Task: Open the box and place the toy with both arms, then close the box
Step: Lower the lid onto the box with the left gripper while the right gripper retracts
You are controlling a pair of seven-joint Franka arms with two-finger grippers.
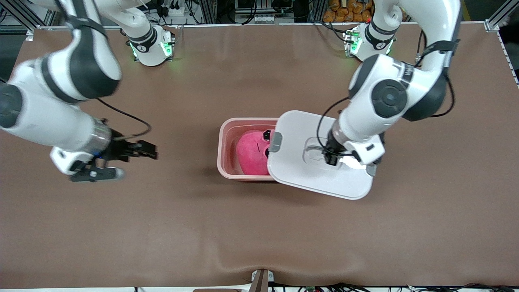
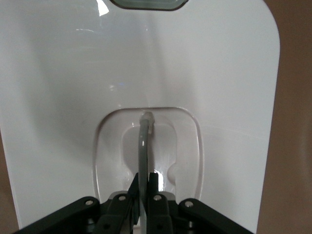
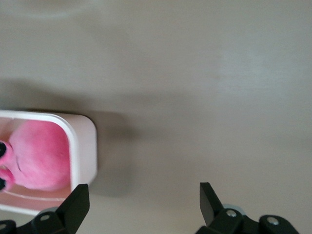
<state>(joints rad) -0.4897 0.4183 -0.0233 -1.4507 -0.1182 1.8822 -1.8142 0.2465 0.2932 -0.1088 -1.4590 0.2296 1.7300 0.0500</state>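
On the brown worktop (image 1: 259, 227), nearest the front camera among the task's things, the white lid (image 1: 312, 162) hangs tilted over the left arm's end of the box (image 1: 227, 154), covering about half of the opening (one grey side clip (image 1: 275, 142) shows at the lid's edge over the box). The left pincer (image 1: 330, 156) has its fingers (image 2: 153, 183) pressed together on the thin grey handle (image 2: 143, 146) in the lid's recessed centre, so the lid is in its grip. The pinkish box rests on the worktop near the middle, and the toy (image 1: 251, 153), a hot-pink plush, lies inside it, partly hidden under the lid. Toward the right arm's end of the table, well apart from the box, the right pincer (image 1: 121, 160) hovers over bare worktop with its fingers (image 3: 75, 204) spread wide and nothing between them; its wrist view catches the box's end wall (image 3: 85, 148) and the toy (image 3: 36, 156) within.
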